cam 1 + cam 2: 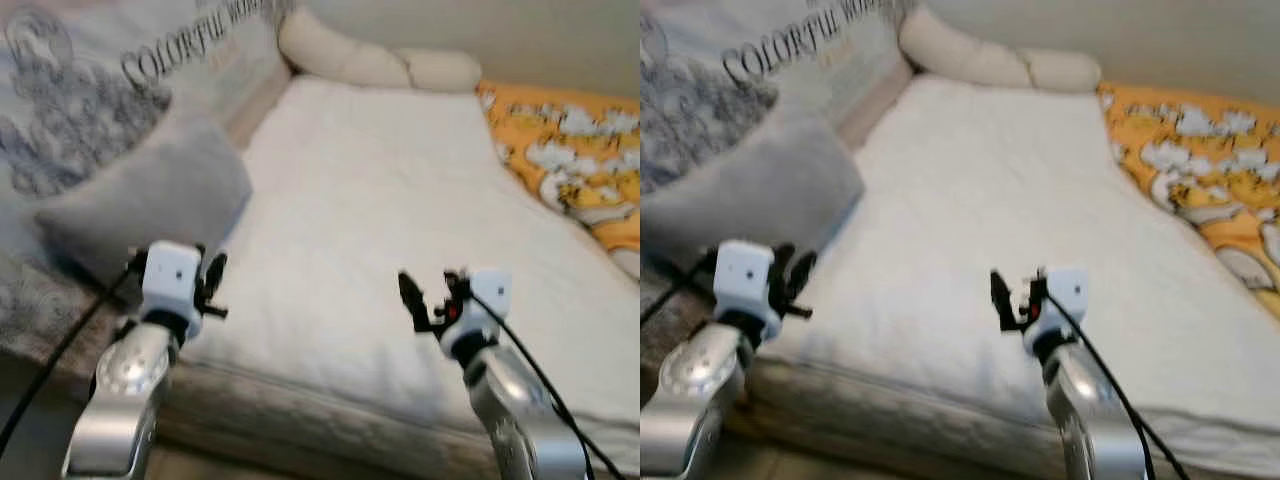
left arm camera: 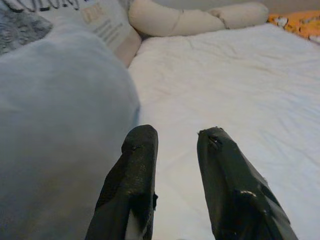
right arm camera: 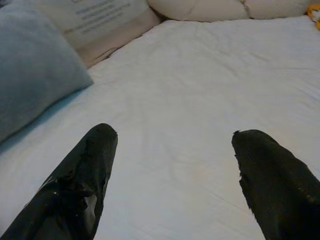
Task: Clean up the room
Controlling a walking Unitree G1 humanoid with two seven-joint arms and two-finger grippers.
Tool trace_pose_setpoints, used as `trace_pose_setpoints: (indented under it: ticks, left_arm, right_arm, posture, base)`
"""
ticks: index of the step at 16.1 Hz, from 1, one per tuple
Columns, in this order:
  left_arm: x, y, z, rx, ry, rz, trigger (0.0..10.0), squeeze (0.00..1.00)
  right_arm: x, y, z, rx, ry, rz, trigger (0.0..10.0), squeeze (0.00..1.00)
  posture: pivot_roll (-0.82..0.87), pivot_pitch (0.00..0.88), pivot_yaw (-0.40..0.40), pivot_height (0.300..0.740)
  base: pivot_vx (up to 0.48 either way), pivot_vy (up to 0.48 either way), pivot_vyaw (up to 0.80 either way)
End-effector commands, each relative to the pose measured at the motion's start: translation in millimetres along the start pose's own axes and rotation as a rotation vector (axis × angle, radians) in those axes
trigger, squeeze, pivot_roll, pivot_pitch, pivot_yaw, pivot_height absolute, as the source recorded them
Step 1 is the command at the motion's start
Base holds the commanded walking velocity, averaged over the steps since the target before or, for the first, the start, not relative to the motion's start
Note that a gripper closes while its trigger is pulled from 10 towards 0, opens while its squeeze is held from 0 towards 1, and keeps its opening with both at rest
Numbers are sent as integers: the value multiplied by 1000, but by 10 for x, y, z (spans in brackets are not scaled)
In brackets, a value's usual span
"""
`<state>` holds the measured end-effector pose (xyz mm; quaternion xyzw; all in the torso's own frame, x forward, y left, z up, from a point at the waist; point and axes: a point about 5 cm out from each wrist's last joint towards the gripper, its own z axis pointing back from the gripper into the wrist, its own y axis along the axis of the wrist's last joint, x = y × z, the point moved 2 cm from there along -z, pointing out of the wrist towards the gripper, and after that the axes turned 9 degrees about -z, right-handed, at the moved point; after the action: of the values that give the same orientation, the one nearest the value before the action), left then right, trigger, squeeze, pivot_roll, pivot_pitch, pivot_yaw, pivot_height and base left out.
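A grey pillow (image 1: pixel 150 195) lies on the left side of a bed with a white sheet (image 1: pixel 400 190). My left gripper (image 1: pixel 213 285) hovers at the bed's near edge just beside the pillow's corner; in the left wrist view its fingers (image 2: pixel 135 165) stand a little apart with nothing between them, and the pillow (image 2: pixel 55 110) is close alongside. My right gripper (image 1: pixel 425 292) hangs over the near middle of the sheet, open wide and holding nothing, as the right wrist view (image 3: pixel 175 132) also shows.
A cream bolster (image 1: pixel 370 60) lies across the far end of the bed. An orange cloud-print blanket (image 1: pixel 570 140) covers the right side. A grey printed cloth with lettering (image 1: pixel 90 70) rises along the left. The bed's front edge (image 1: pixel 300 400) runs just below my grippers.
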<state>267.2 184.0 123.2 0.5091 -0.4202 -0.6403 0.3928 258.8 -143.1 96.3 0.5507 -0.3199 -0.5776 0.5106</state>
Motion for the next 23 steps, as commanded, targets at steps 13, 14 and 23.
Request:
trace_pose_setpoints:
  ticks: [13, 14, 23]
  left_arm:
    - [167, -5, -84, -13, -30, 16, 10000, 0]
    - [171, -7, -83, -14, -32, 17, 10000, 0]
    - [183, -20, -76, -22, -41, 17, 10000, 0]
  right_arm:
    - [147, -73, -39, -44, -79, 8, 10000, 0]
    - [137, -72, -47, -43, -81, 4, 10000, 0]
    - [92, -91, -49, -61, -55, -5, 10000, 0]
  posture:
    - [-58, 0, 22, 740]
    - [-60, 0, 22, 740]
    - [-61, 0, 23, 740]
  base:
    - [0, -456, 0]
    - [0, -454, 0]
    - [0, -454, -89]
